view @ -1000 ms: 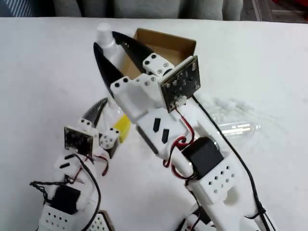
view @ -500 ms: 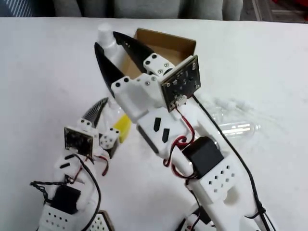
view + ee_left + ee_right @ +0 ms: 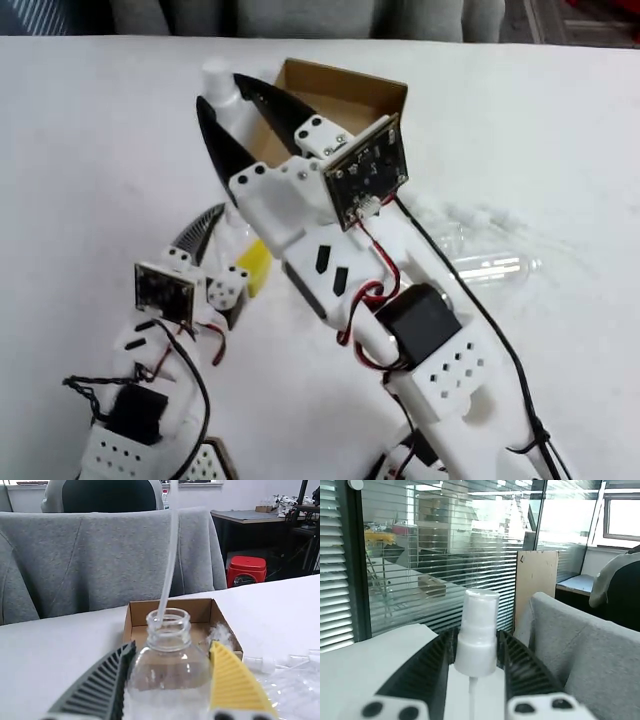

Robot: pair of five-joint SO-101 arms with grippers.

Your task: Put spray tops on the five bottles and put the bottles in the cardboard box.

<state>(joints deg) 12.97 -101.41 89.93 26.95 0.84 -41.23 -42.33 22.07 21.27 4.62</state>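
White plastic, the spray top (image 3: 477,630) sits clamped between the black jaws of your right gripper (image 3: 477,636). It is held high so that its dip tube (image 3: 167,565) hangs down into the mouth of the clear bottle (image 3: 169,672). Your left gripper (image 3: 172,650) clasps that bottle upright, one grey jaw and one yellow on either side, likely to steady it for capping. Just behind it stands the cardboard box (image 3: 131,617). More clear bottles (image 3: 490,265) lie on the white table (image 3: 100,150) beside the right arm.
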